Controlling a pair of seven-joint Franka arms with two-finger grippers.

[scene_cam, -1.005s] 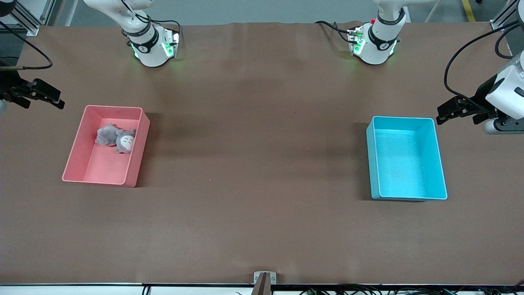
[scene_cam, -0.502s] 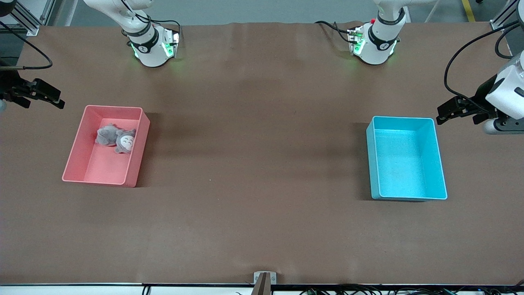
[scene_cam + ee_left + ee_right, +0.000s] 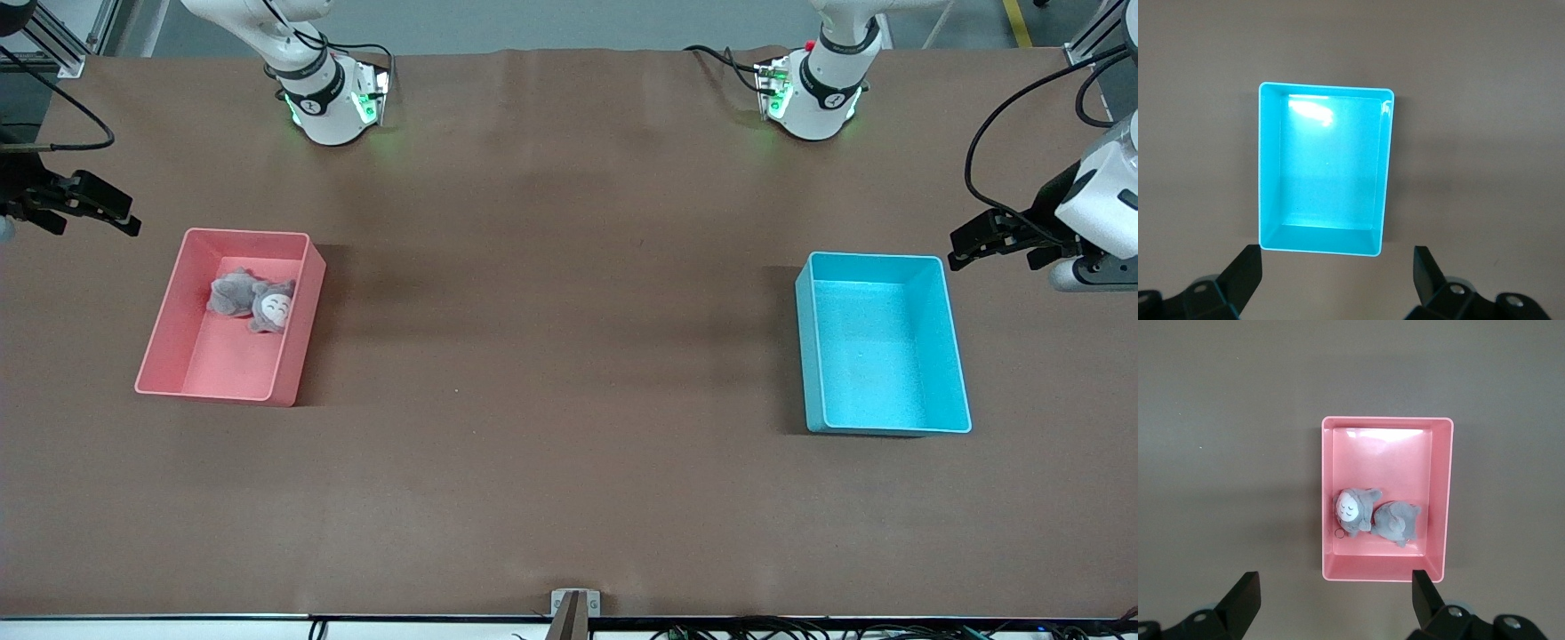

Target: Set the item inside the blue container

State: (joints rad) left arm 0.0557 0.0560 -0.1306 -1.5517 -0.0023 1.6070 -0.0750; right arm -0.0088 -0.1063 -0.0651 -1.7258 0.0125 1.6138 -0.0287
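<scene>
Grey plush doll (image 3: 252, 302) lying in pink bin (image 3: 169, 342); blue container (image 3: 956, 351) sitting empty.
Right gripper (image 3: 1331, 613) and left gripper (image 3: 1337, 288) hovering beside their bins, jaws spread wide, gripping nothing.

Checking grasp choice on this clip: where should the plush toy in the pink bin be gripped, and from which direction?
Probably from straight above, fingers across the grey body rather than the head. The plush lies flat in the pink bin, nearer the wall farthest from the front camera; the walls block a sideways approach. The right gripper, open, is over the table just outside the bin. The blue bin holds nothing.
</scene>
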